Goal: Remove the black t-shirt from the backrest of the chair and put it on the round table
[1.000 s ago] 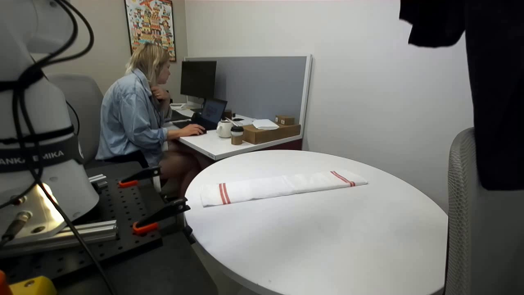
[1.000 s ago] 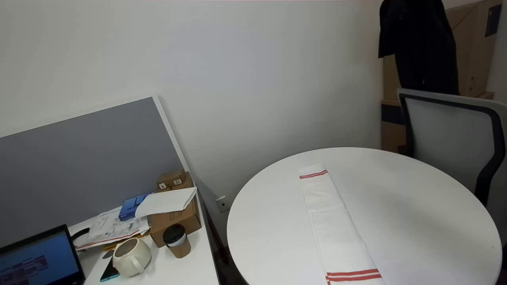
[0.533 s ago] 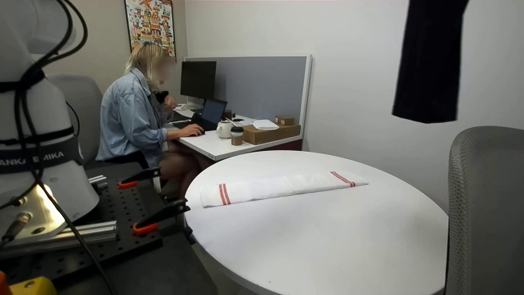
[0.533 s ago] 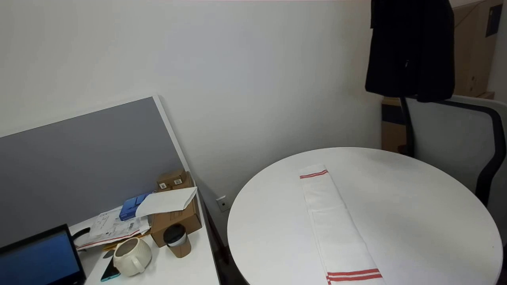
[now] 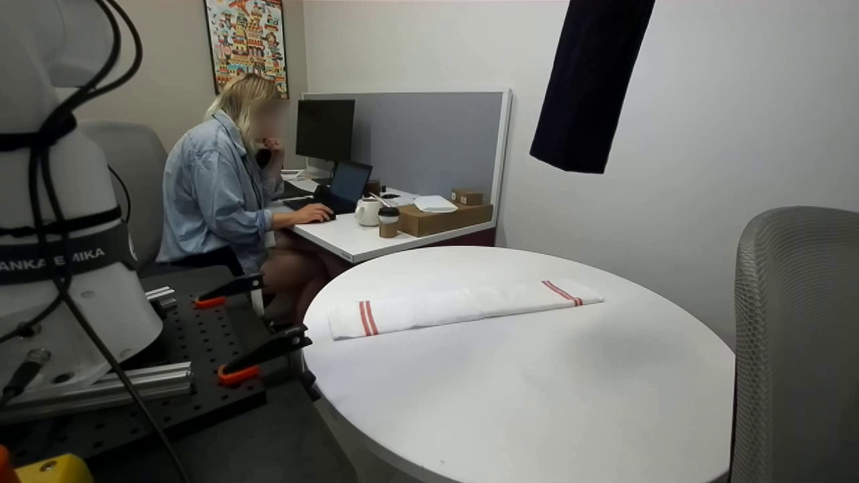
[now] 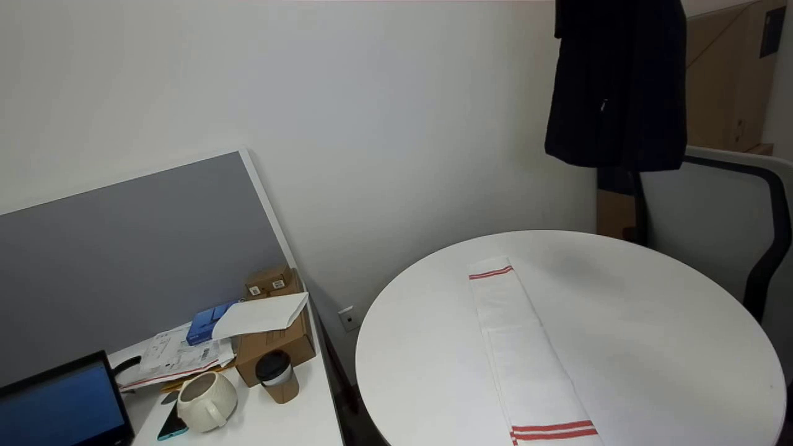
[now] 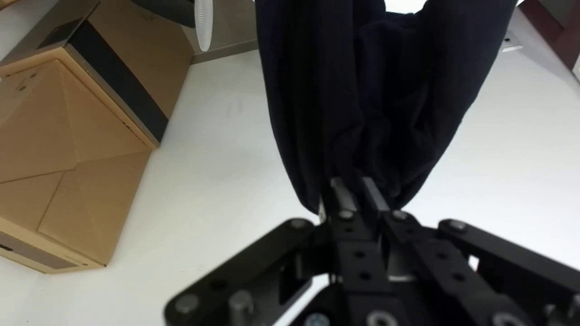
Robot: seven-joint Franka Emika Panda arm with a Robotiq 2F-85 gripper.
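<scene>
With the shirt [image 5: 590,87] pinched in my pincer [image 7: 358,190], hanging in the air clear of the chair [image 5: 805,335], I should centre it over the tabletop [image 5: 523,396] beside the towel [image 5: 463,306] and lower it slowly before letting go.

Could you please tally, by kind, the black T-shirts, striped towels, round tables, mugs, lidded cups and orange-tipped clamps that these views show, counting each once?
Black T-shirt: 1
Striped towel: 1
Round table: 1
Mug: 1
Lidded cup: 1
Orange-tipped clamps: 2
Total: 7
</scene>
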